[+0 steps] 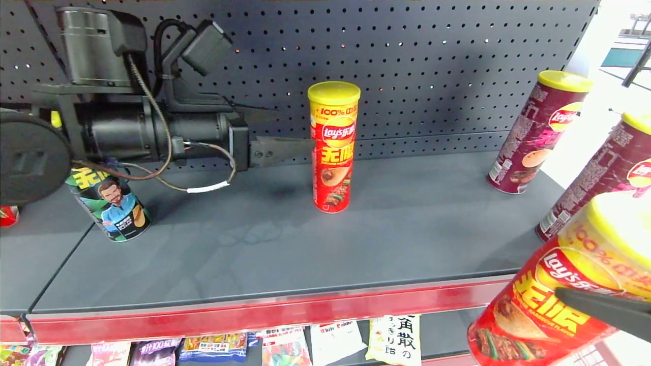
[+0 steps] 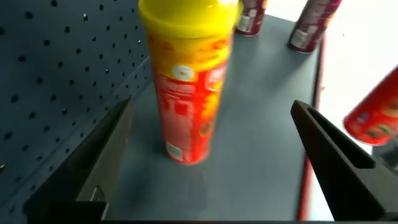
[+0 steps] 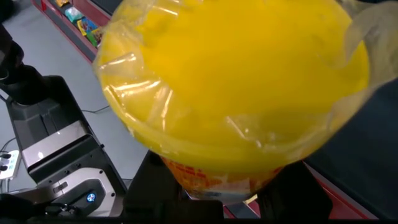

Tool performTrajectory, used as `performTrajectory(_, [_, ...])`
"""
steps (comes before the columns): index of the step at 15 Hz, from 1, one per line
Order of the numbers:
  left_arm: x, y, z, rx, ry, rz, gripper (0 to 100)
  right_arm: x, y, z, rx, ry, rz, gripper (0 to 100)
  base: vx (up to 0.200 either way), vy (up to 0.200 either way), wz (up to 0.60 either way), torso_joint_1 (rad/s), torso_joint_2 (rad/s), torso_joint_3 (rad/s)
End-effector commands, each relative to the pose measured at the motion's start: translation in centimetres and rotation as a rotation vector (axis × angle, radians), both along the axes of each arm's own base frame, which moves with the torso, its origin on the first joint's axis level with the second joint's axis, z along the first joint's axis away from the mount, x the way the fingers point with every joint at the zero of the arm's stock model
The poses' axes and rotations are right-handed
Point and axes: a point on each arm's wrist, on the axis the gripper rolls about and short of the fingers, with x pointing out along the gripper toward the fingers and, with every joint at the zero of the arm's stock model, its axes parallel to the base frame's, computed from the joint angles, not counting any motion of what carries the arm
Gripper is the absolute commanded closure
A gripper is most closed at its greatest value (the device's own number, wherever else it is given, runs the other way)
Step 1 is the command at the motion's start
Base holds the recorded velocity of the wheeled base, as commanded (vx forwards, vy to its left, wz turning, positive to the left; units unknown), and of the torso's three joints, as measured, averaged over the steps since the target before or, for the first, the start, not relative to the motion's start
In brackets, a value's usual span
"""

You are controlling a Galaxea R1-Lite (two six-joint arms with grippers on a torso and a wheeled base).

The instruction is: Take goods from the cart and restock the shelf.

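Much bare shelf (image 1: 285,254); left gripper (image 2: 212,109) wide by can (image 1: 333,147), right gripper (image 3: 221,202) holds tilted can (image 1: 569,274)

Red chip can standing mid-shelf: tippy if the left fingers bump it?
Likely yes: the red chip can is tall and narrow, so a high nudge probably topples it, and tipped, a cylinder would roll. Its glossy wall looks slippery on the smooth shelf. The open fingers flank it, so centre before closing.

Red yellow-lidded can (image 1: 333,147), maroon tube (image 1: 534,134), grey shelf (image 1: 254,244), dotted dark backboard (image 1: 432,51)
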Motion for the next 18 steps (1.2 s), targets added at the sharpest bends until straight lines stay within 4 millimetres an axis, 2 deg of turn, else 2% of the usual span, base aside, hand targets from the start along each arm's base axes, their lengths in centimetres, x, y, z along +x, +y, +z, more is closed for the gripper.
performTrajectory(1, [2.6, -1.2, -1.6, 0.016, 0.036, -0.003, 0, 0.1, 0.0, -0.1, -0.003, 0.005, 0.000, 100, 0.000, 0.000, 0.00, 0.000, 0.00, 0.000])
performTrajectory(3, [3.7, -1.8, -1.9, 0.028, 0.011, -0.015, 0, 0.1, 0.0, -0.2, -0.003, 0.009, -0.007, 100, 0.000, 0.000, 0.00, 0.000, 0.00, 0.000])
performTrajectory(8, [4.3, -3.2, -1.9, 0.022, 0.003, -0.053, 0, 0.1, -0.1, -0.3, -0.004, 0.012, -0.013, 100, 0.000, 0.000, 0.00, 0.000, 0.00, 0.000])
performTrajectory(15, [6.0, -5.9, -2.7, 0.020, -0.001, -0.085, 0, 0.1, -0.2, -0.3, -0.004, 0.014, -0.021, 100, 0.000, 0.000, 0.00, 0.000, 0.00, 0.000])
performTrajectory(18, [6.7, -6.4, -3.2, 0.023, 0.001, -0.083, 0, 0.1, -0.2, -0.3, -0.004, 0.014, -0.021, 100, 0.000, 0.000, 0.00, 0.000, 0.00, 0.000])
